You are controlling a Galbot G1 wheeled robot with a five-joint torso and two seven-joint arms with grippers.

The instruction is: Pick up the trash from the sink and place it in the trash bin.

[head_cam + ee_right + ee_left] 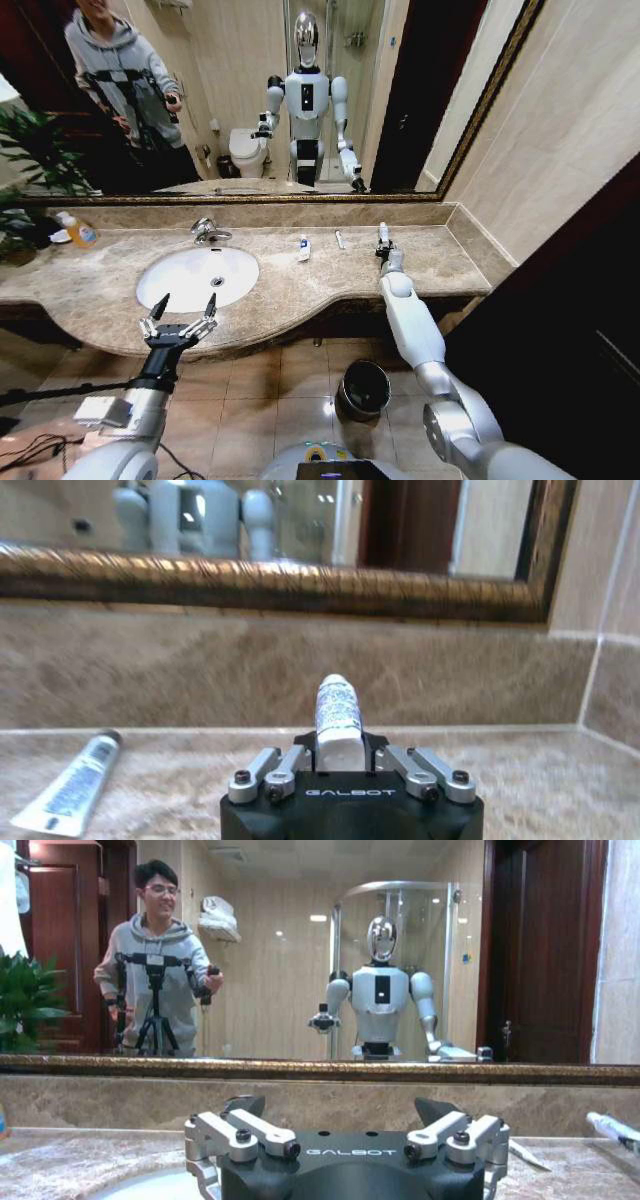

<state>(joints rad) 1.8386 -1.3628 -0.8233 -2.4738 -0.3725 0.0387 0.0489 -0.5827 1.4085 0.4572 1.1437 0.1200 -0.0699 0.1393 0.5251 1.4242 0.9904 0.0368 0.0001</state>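
Note:
The white oval sink (185,280) with its chrome tap (208,231) is set in the beige marble counter. My right gripper (383,246) moves low over the counter's right part, shut on a small white tube (337,709) that stands up between its fingers. Two more bits of trash lie on the counter right of the sink: a white tube (303,247) and a thin white sachet (340,239). In the right wrist view another white tube (75,784) lies beside the gripper. My left gripper (180,318) hangs open at the counter's front edge before the sink. The dark trash bin (364,388) stands on the floor below.
A clear bottle of orange liquid (79,233) stands at the counter's far left near a green plant (25,160). A gold-framed mirror (300,100) and marble backsplash close the back. A wall bounds the right end. Tiled floor lies around the bin.

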